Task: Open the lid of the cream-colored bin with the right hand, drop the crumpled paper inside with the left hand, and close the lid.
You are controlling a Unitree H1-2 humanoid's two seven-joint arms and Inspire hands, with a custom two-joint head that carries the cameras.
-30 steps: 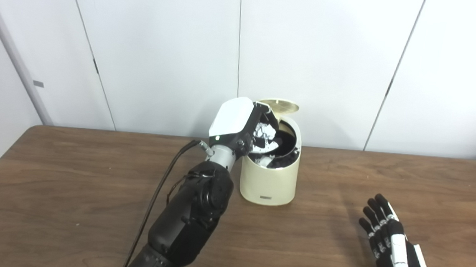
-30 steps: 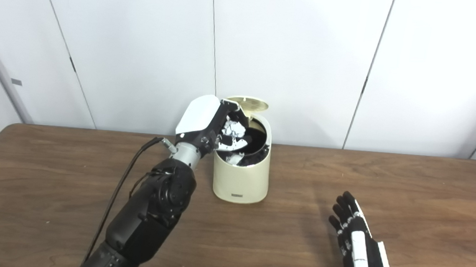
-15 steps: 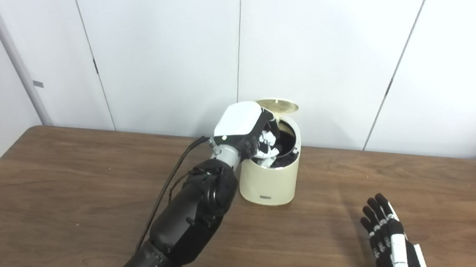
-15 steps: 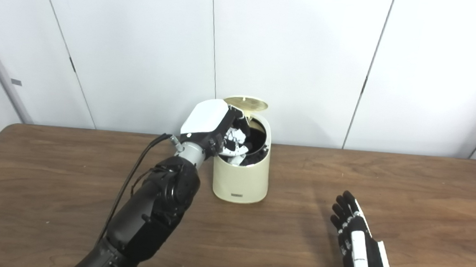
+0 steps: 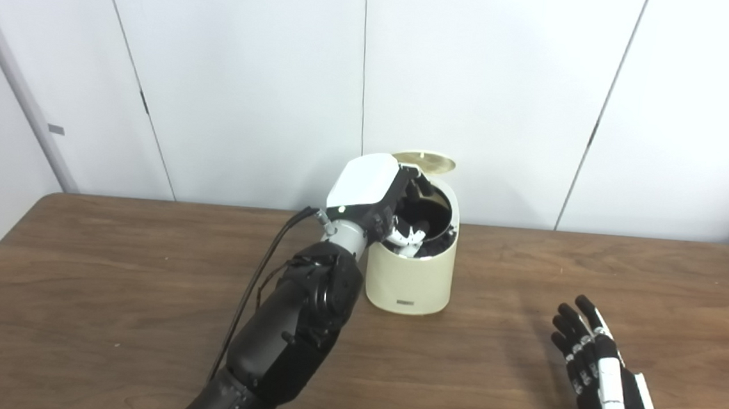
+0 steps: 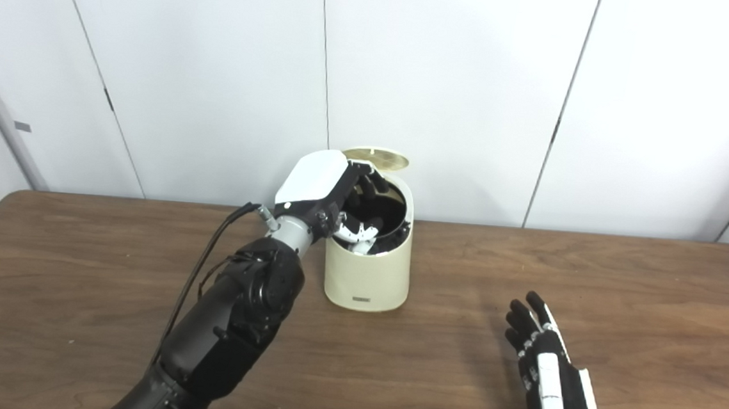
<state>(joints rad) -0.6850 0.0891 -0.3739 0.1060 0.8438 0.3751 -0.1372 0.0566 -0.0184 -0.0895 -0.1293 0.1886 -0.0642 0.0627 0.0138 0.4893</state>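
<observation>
The cream-colored bin (image 5: 407, 278) stands at the middle back of the wooden table (image 5: 108, 289), its round lid (image 5: 424, 162) tipped up behind the dark opening. My left hand (image 5: 378, 196) hovers over the bin's left rim with its fingers (image 5: 417, 198) starting to open inside the mouth and nothing between them. No crumpled paper shows in either view; the bin's inside is dark and partly hidden by the hand. My right hand (image 5: 602, 381) rests open near the table's front right, fingers stretched out, well away from the bin.
White wall panels (image 5: 489, 78) rise just behind the table's back edge. A black cable (image 5: 255, 293) hangs along my left forearm. Bare wood lies between the bin and my right hand.
The crumpled paper seen in my left hand's fingers over the bin is gone from view and those fingers have started to open. The right hand has stayed still. The camera shifted slightly.
</observation>
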